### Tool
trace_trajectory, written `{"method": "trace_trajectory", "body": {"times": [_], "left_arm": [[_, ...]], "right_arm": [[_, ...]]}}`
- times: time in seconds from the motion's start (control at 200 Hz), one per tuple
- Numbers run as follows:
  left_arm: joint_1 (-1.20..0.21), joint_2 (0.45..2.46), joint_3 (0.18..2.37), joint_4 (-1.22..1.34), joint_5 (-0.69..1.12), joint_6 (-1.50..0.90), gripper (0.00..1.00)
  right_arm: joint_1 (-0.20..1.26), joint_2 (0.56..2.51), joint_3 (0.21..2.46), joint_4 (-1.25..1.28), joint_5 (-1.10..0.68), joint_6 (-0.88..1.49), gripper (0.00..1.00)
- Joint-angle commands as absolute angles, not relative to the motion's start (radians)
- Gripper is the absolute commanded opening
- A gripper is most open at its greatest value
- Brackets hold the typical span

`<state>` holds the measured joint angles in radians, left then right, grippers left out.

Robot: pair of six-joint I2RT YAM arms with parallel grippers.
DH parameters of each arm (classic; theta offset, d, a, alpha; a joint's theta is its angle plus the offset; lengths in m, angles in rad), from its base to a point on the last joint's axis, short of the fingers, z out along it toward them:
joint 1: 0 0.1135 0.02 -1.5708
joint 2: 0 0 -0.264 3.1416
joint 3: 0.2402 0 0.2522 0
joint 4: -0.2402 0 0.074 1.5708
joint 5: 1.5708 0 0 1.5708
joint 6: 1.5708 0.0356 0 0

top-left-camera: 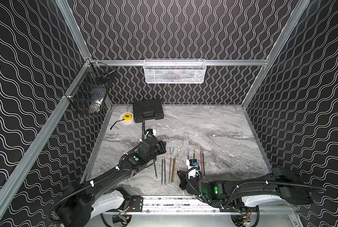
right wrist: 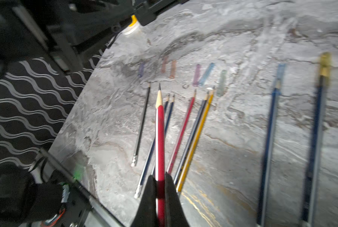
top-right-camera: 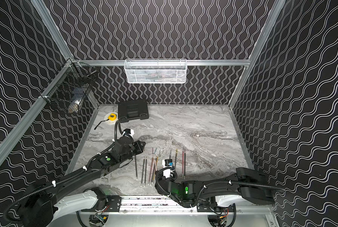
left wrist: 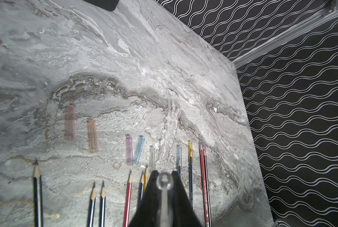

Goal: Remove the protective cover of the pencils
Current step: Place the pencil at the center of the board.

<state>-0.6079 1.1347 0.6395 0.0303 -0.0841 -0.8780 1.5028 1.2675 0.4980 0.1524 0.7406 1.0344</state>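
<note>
Right end effector (right wrist: 160,175) grips pencil (right wrist: 160,121) near table (right wrist: 233,157) edge.

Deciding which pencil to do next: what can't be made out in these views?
- Clear cover in the left end effector: too small in top views; left wrist view shows it only end-on.
- Red pencil in the right end effector: rear end hidden behind it, right wrist view.
- Two capped pencils: blurred there.
- White basket: mesh hides contents, both top views.
</note>
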Motion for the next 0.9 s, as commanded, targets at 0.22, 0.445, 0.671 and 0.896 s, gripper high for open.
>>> {"method": "trace_trajectory", "body": {"times": [0.22, 0.445, 0.671, 0.896], "left_arm": [[-0.642, 1.250, 0.697, 0.043, -0.084, -0.820, 0.12], [-0.693, 1.344, 0.774, -0.003, -0.084, -0.775, 0.12], [-0.704, 1.373, 0.785, 0.005, -0.077, -0.767, 0.11], [-0.704, 1.378, 0.783, 0.016, -0.053, -0.762, 0.10]], "right_arm": [[1.456, 1.322, 0.523, -0.017, 0.787, 1.235, 0.00], [1.325, 1.378, 0.496, 0.080, 0.615, 1.204, 0.00], [1.277, 1.459, 0.528, 0.100, 0.530, 1.172, 0.00], [1.249, 1.544, 0.554, 0.132, 0.470, 1.172, 0.00]]}}
